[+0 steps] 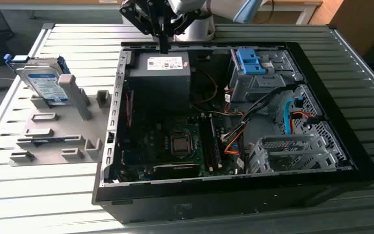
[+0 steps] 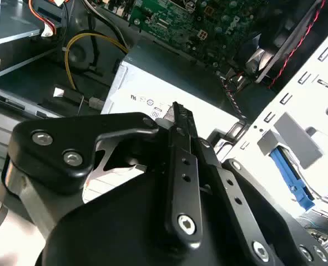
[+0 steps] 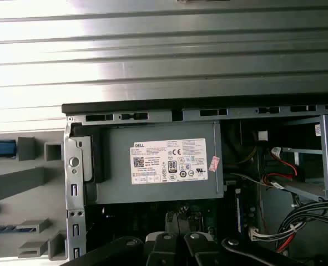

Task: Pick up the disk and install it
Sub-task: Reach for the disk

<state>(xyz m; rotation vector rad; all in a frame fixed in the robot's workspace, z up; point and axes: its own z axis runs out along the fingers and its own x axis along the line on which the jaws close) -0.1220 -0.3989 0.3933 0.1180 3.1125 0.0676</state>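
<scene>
tool (image 1: 164,47) clamped shut, nothing in it. hangs over back rim of open PC case (image 1: 239,195), right above power supply (image 1: 159,73). disk (image 1: 43,80) untouched, well off toward exterior view's left, outside case. it's propped on edge in gray rack (image 1: 57,131), long side looks up-ish, leaning. case side wall sits between tool and disk. slatted metal table (image 1: 76,36) carries everything, room above rack looks free. blue bracket (image 1: 249,58) in drive cage, far side of case.
</scene>
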